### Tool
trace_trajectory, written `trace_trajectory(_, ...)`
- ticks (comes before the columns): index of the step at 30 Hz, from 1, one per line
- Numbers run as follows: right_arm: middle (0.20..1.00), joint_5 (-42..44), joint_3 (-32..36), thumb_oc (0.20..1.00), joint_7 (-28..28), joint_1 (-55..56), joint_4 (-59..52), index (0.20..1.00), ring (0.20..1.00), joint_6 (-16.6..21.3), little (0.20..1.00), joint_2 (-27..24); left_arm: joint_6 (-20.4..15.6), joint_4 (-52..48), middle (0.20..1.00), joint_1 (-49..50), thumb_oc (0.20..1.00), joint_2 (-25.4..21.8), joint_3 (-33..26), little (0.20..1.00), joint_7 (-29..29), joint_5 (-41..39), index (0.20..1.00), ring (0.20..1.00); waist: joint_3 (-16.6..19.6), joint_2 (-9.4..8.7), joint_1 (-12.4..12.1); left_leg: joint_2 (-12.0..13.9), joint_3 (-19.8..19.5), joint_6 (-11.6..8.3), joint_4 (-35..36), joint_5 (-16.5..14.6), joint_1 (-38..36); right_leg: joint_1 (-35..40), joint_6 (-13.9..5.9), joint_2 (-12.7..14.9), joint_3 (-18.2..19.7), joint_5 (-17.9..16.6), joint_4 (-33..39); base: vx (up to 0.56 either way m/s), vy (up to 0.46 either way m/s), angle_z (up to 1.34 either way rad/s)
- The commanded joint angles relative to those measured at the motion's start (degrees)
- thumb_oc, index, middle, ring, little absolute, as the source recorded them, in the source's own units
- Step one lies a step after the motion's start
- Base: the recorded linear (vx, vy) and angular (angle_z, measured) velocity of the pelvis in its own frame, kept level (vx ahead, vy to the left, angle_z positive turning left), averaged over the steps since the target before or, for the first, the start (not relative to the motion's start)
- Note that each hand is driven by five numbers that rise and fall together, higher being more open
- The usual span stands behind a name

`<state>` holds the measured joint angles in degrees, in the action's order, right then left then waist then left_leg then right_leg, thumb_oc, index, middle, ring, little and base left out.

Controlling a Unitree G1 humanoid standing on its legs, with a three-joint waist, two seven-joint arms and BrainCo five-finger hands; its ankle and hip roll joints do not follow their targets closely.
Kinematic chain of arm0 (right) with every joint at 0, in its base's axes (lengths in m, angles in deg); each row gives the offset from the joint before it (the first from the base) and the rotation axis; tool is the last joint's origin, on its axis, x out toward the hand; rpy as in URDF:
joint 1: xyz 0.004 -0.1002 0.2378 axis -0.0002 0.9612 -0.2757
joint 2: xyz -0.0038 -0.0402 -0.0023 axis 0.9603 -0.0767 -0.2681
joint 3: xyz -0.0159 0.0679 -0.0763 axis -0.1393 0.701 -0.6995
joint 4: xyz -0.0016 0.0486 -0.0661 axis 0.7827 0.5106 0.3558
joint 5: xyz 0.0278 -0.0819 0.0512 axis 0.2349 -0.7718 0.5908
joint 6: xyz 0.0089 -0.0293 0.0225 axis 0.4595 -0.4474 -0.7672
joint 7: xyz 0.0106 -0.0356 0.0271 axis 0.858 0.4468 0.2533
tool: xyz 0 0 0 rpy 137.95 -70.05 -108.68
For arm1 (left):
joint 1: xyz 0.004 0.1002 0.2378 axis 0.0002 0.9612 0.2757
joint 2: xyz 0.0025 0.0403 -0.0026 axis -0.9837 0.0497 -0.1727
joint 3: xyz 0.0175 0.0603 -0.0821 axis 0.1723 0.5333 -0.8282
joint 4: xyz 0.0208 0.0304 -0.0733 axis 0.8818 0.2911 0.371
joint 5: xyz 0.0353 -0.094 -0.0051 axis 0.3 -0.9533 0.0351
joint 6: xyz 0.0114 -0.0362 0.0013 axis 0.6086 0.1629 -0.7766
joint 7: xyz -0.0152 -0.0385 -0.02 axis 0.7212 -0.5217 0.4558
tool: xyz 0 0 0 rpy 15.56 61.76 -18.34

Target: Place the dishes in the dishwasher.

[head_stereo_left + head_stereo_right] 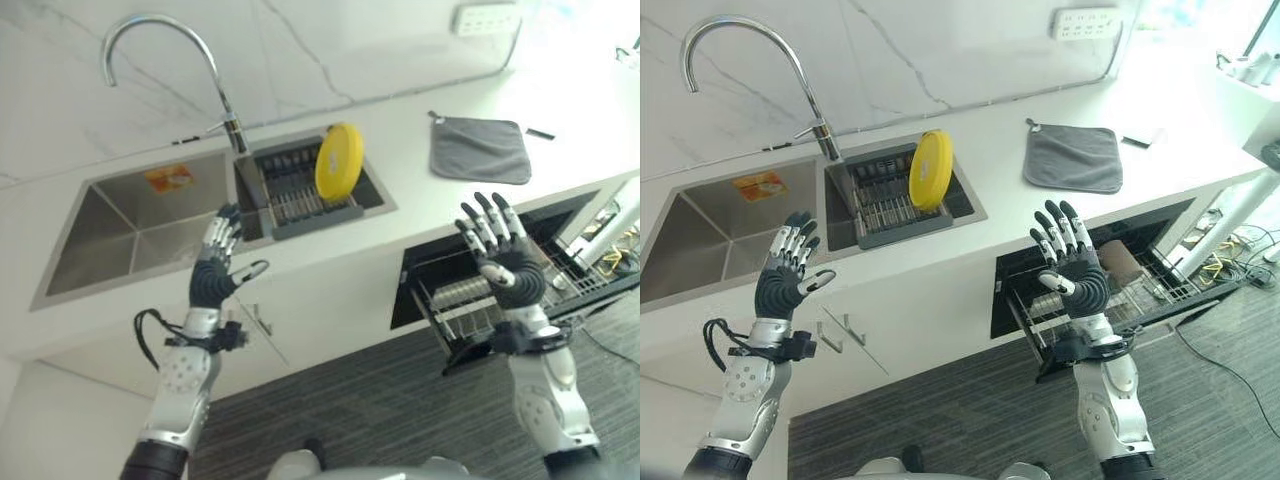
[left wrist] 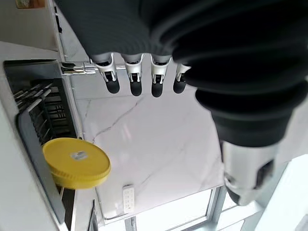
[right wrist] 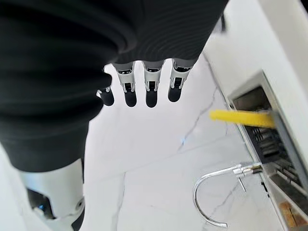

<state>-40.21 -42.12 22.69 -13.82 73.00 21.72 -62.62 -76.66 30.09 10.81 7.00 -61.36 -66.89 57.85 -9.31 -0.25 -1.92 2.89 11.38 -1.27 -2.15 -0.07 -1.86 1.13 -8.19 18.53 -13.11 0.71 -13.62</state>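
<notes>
left hand (image 1: 786,282) raised before the sink (image 1: 710,235), fingers spread, holding nothing | yellow plate (image 1: 924,170) on edge in the drying rack (image 1: 885,205) set in the tabletop (image 1: 990,165) right of the faucet (image 1: 735,50) | grey cloth (image 1: 1073,157) near the tabletop's right end | right hand (image 1: 1072,266) raised, fingers spread, empty, above the open dishwasher's (image 1: 1040,275) pulled-out rack (image 1: 1110,295)
</notes>
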Motion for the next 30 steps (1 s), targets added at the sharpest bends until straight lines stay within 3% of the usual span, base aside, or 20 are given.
trace_trajectory(1,1.000,-0.3,2.2,1.000,1.0,-3.5,-2.5,1.000,1.000,2.8,1.000,-2.2,-3.4,-1.4,1.000,-2.0,1.000,-1.5,-0.5,1.000,-1.0,3.3,1.000,1.000,0.4,2.43,-1.4,0.9,-4.8,0.98,2.2,-0.4,1.4,0.0,-0.75,-10.8,-1.1,8.5,-14.7,0.14,0.175,0.30)
trace_trajectory(4,1.000,-0.1,1.4,1.000,1.0,-4.0,-2.6,1.000,1.000,1.9,1.000,-1.7,-3.0,-1.3,1.000,-2.0,1.000,-2.4,-0.7,1.000,0.2,5.0,1.000,1.000,0.5,2.55,-1.7,-0.1,-3.7,2.10,3.9,-0.7,-0.5,-3.1,-2.68,-9.8,-1.7,5.2,-18.5,0.11,0.127,0.03)
trace_trajectory(6,1.000,0.1,0.7,1.000,0.1,-4.4,-2.2,1.000,1.000,1.6,1.000,-1.5,-2.7,-1.8,1.000,-1.8,1.000,-3.3,-1.3,1.000,1.2,5.2,1.000,1.000,0.4,2.70,-1.9,-0.4,-3.4,1.83,4.2,-1.0,-1.3,-3.4,-2.15,-9.2,-2.8,5.4,-14.3,0.07,-0.011,-0.24)
trace_trajectory(10,1.000,-1.0,-0.9,1.000,-0.3,-6.4,-1.1,1.000,1.000,1.7,1.000,-0.5,-2.4,-3.5,1.000,-0.3,1.000,-3.6,-2.2,1.000,3.2,6.6,1.000,1.000,-0.4,2.08,-2.4,-0.8,-2.9,1.64,4.7,-3.0,-3.4,-3.9,-2.65,-4.8,-4.2,-0.6,-1.1,0.06,-0.146,-0.43)
trace_trajectory(15,1.000,-1.5,-1.8,1.000,1.1,-7.0,-1.3,1.000,1.000,0.7,1.000,-1.1,-1.5,-3.7,1.000,0.0,1.000,-3.2,-1.3,1.000,5.1,6.3,1.000,1.000,0.7,1.61,-3.0,0.6,-2.5,0.75,4.9,-2.5,-3.5,0.0,-1.58,-6.8,-5.2,1.8,5.6,0.08,-0.216,-0.02)
trace_trajectory(17,1.000,-1.3,-1.6,1.000,1.7,-6.3,-1.8,1.000,1.000,0.8,1.000,-1.7,-1.2,-4.2,1.000,1.1,1.000,-2.1,-1.4,1.000,4.8,6.3,1.000,1.000,1.2,1.07,-2.8,3.1,-1.7,-1.34,4.1,-1.3,-2.9,2.6,0.54,-9.2,-5.5,3.4,8.8,0.08,-0.344,-0.09)
trace_trajectory(21,1.000,-1.1,-1.6,1.000,1.6,-6.5,-1.6,1.000,1.000,1.2,1.000,-2.4,-1.9,-3.6,1.000,0.5,1.000,-1.5,-0.7,1.000,5.3,6.7,1.000,1.000,1.0,0.85,-2.3,5.5,-0.5,-3.08,2.5,-0.1,-1.4,3.4,1.62,-10.1,-6.2,3.5,10.2,-0.01,-0.186,0.06)
trace_trajectory(24,1.000,-0.2,-1.9,1.000,0.6,-6.9,-1.5,1.000,1.000,1.2,1.000,-3.1,-2.5,-2.7,1.000,0.4,1.000,-1.2,-0.3,1.000,6.8,6.7,1.000,1.000,0.8,0.58,-2.0,6.2,-0.2,-4.01,-0.3,-0.2,0.1,3.9,2.45,-10.9,-6.3,3.0,11.7,-0.02,-0.187,0.27)
trace_trajectory(27,1.000,-0.9,-2.1,1.000,-0.4,-7.3,-1.9,1.000,1.000,0.0,1.000,-3.6,-3.3,-2.3,1.000,0.6,1.000,-0.8,-0.3,1.000,6.7,5.9,1.000,1.000,0.2,0.13,-1.9,5.0,0.1,-3.92,-7.9,-2.0,3.4,4.2,3.49,-10.9,-6.1,2.7,12.5,0.02,-0.134,0.06)
trace_trajectory(29,1.000,-1.7,-2.7,1.000,-0.9,-7.2,-1.8,1.000,1.000,-0.2,1.000,-3.5,-3.6,-2.5,1.000,1.3,1.000,-0.4,-0.3,1.000,5.6,5.4,1.000,1.000,-0.1,0.67,-1.9,6.2,0.3,-4.55,-8.2,0.2,5.0,4.8,3.50,-11.3,-6.0,2.5,13.4,0.12,0.050,0.03)
trace_trajectory(30,1.000,-2.5,-3.6,1.000,-1.0,-6.9,-1.8,1.000,1.000,-0.2,1.000,-2.5,-2.6,-3.6,1.000,2.1,1.000,-0.2,-0.1,1.000,4.9,5.1,1.000,1.000,-0.2,1.82,-1.8,9.2,0.6,-6.04,-1.8,4.8,4.7,5.8,2.99,-11.5,-6.2,2.9,14.1,0.15,0.144,0.15)
